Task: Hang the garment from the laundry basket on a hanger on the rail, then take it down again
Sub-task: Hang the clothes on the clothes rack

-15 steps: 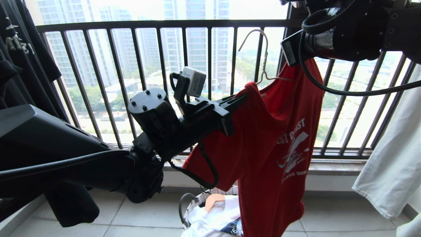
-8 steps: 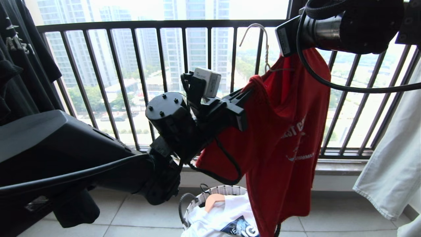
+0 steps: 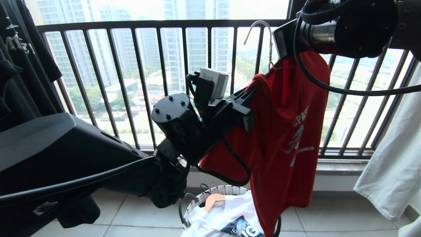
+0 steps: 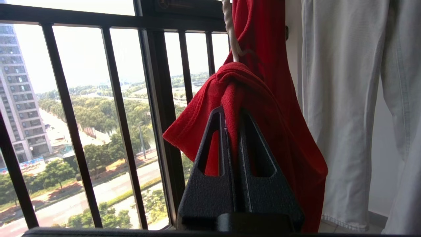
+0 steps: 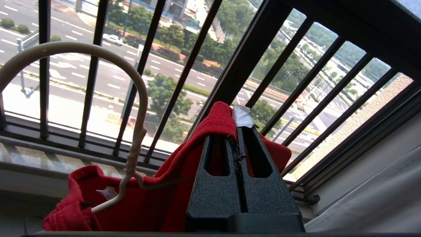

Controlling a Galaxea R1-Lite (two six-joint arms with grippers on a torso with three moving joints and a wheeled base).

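The left arm comes in from 8 o'clock in the head view, big and black, and reaches up toward 2 o'clock. Its round wrist sits near the middle, with a small white camera box on top. The left gripper points up and to the right, and its jaws are pinched tight on a fold of the red T-shirt. In the left wrist view the two black fingers press together on the cloth.

The right arm is high up at 1 o'clock, with a black cable looping under it. The right gripper has its jaws squeezed together on the shirt's collar.
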